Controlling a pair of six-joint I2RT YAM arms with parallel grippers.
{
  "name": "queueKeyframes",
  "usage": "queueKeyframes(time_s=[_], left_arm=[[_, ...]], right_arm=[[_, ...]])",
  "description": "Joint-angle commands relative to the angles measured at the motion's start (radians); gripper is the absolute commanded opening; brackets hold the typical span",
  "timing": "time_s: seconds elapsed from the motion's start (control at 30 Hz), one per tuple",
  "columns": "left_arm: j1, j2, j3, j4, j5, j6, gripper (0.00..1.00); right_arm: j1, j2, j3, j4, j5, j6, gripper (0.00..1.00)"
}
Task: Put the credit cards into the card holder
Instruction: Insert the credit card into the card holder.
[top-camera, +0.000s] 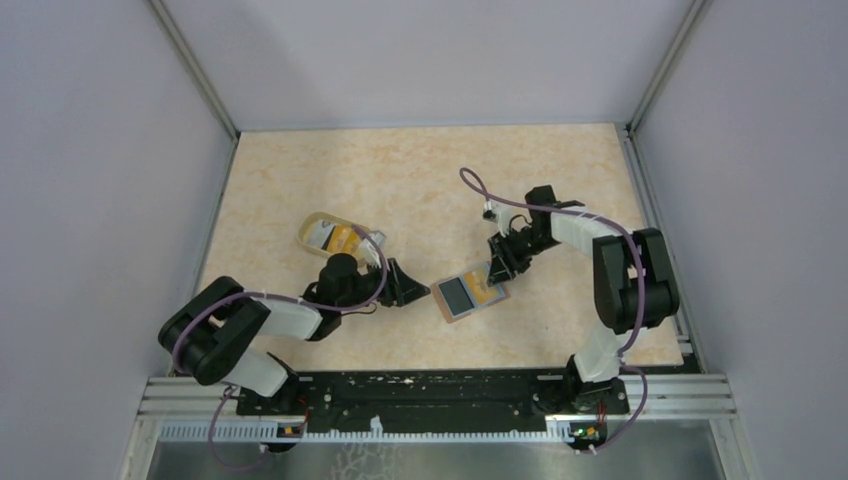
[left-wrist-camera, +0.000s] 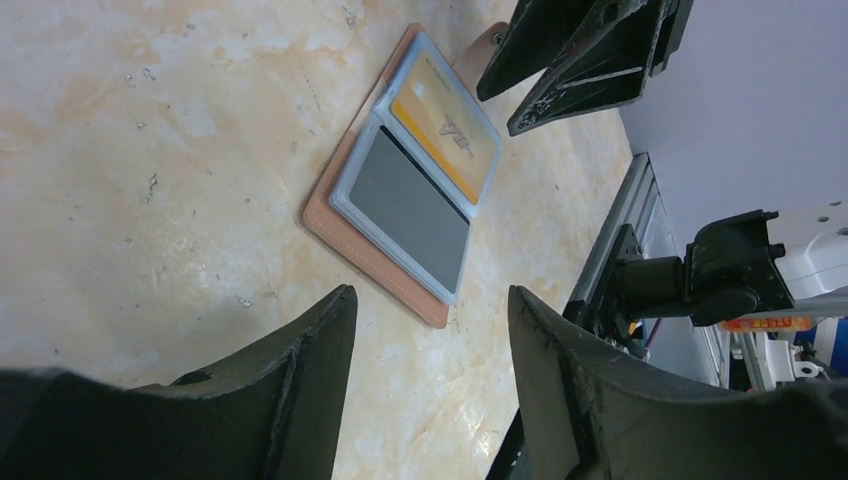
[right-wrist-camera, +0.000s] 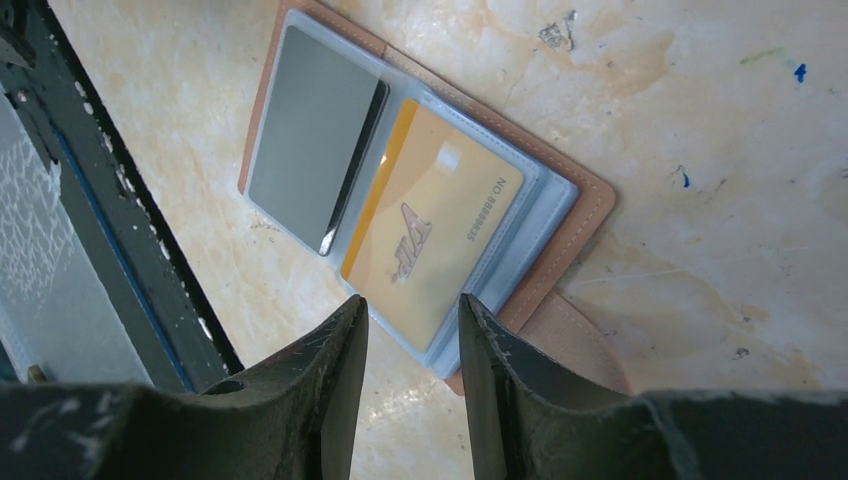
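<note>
Top view, left pincer (top-camera: 418, 292): open and empty, low over the table (top-camera: 420, 170).
Top view, card holder (top-camera: 468, 297): lies unfolded just ahead of the left pincer's tips, with the right pincer (top-camera: 497, 268) at its other side.
Top view, shallow oval tray: upright, back beside the left pincer's wrist, grey-white and orange-yellow cards inside.
Left wrist view, left pincer (left-wrist-camera: 430, 295): jaws wide apart, nothing between them.
Left wrist view, card holder (left-wrist-camera: 340, 225): flat just ahead of the tips, with the grey card (left-wrist-camera: 410, 210) in the nearer sleeve and the orange-yellow card (left-wrist-camera: 447, 135) in the farther one. The right pincer (left-wrist-camera: 497, 112) is over its far end.
Right wrist view, right pincer (right-wrist-camera: 412, 303): jaws a narrow gap apart, clamping nothing visible.
Right wrist view, orange-yellow card (right-wrist-camera: 435, 245): in its clear sleeve, near edge right at the tips; contact cannot be told.
Right wrist view, grey card (right-wrist-camera: 305, 130): sleeved, farther ahead of the tips.
</note>
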Motion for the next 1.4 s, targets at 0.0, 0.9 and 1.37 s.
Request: queueKeyframes(time_s=[0.0, 0.9, 1.37], left_arm=[[-0.008, 0.035, 0.033, 0.009, 0.011, -0.026, 0.62], [-0.01, 0.106, 0.104, -0.074, 0.037, -0.022, 0.57], [-0.011, 0.132, 0.116, 0.008, 0.135, -0.035, 0.6]], right_arm=[[-0.008, 0.015, 0.043, 0.028, 0.033, 0.024, 0.38], [-0.009, 0.043, 0.076, -0.058, -0.199, 0.019, 0.29], [-0.009, 0.113, 0.073, -0.093, -0.502, 0.025, 0.29]])
